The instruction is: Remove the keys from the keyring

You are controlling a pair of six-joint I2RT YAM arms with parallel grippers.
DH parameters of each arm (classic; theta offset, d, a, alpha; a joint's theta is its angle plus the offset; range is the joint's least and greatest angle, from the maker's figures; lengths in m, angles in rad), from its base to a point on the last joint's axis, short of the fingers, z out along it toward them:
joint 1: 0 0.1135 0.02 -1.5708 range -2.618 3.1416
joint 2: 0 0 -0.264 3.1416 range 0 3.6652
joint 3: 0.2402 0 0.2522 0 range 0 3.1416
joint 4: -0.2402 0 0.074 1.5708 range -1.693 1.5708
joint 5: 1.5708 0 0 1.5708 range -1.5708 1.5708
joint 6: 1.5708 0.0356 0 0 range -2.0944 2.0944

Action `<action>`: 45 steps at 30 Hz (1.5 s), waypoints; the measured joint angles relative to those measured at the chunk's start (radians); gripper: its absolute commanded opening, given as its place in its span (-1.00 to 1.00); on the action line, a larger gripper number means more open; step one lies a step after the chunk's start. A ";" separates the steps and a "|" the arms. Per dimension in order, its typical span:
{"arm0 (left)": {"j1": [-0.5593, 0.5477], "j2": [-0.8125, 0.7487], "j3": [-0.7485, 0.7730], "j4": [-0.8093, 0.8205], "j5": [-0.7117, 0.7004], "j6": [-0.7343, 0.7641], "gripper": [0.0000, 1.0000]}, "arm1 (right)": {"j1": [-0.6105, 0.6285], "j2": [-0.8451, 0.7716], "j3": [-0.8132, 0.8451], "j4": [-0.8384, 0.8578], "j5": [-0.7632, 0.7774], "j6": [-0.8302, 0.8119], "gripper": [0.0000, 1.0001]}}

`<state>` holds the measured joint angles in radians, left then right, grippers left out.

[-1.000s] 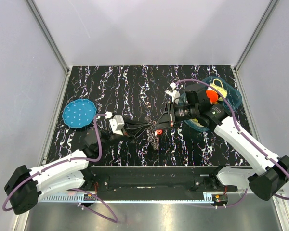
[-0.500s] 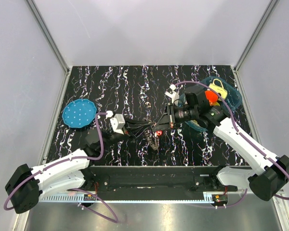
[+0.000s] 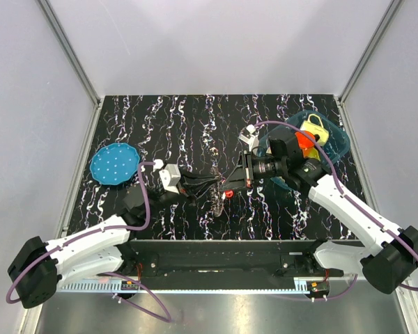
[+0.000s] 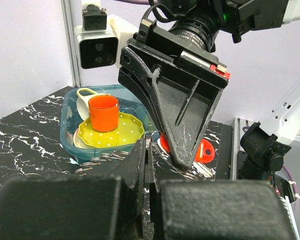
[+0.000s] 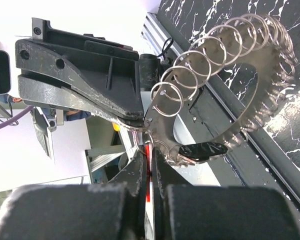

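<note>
The keys (image 3: pixel 219 200) hang as a dull grey toothed fan between my two grippers, above the table. In the right wrist view the keys (image 5: pixel 262 97) curve like a wreath, each on a small wire loop. My left gripper (image 3: pixel 198 185) is shut on the thin keyring (image 5: pixel 140 131), which it pinches at its tips in the left wrist view (image 4: pixel 149 146). My right gripper (image 3: pixel 228 185) faces it, tip to tip, and is shut on the red piece (image 5: pixel 148 152). The red piece (image 4: pixel 206 150) also shows behind the right fingers (image 4: pixel 182 112) in the left wrist view.
A teal bin (image 3: pixel 338 142) at the back right holds a yellow dotted plate (image 4: pixel 112 132), an orange cup (image 4: pixel 103 112) and a pale mug. A blue round disc (image 3: pixel 114 164) lies at the left. The table's front rail runs just under the grippers.
My right gripper has shifted slightly left and toward the near edge, staying tip to tip with the left one. The keys still hang between them.
</note>
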<state>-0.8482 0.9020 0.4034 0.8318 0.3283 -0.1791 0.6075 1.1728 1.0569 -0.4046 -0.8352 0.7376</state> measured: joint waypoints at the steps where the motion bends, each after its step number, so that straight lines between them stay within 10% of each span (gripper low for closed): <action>1: 0.000 0.003 0.000 0.001 0.000 -0.003 -1.00 | 0.000 -0.001 -0.011 0.016 -0.003 0.009 -1.00; 34: 0.013 0.061 -0.038 0.127 -0.038 -0.078 -1.00 | -0.006 0.011 -0.161 0.323 -0.017 0.198 -1.00; 45: 0.017 0.037 -0.048 0.262 -0.026 -0.072 -1.00 | -0.007 0.128 -0.127 0.164 -0.014 0.005 -1.00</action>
<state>-0.8310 0.9386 0.3557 1.0939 0.3019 -0.2516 0.6003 1.3010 0.9295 -0.2405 -0.8490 0.7425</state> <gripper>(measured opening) 0.005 0.025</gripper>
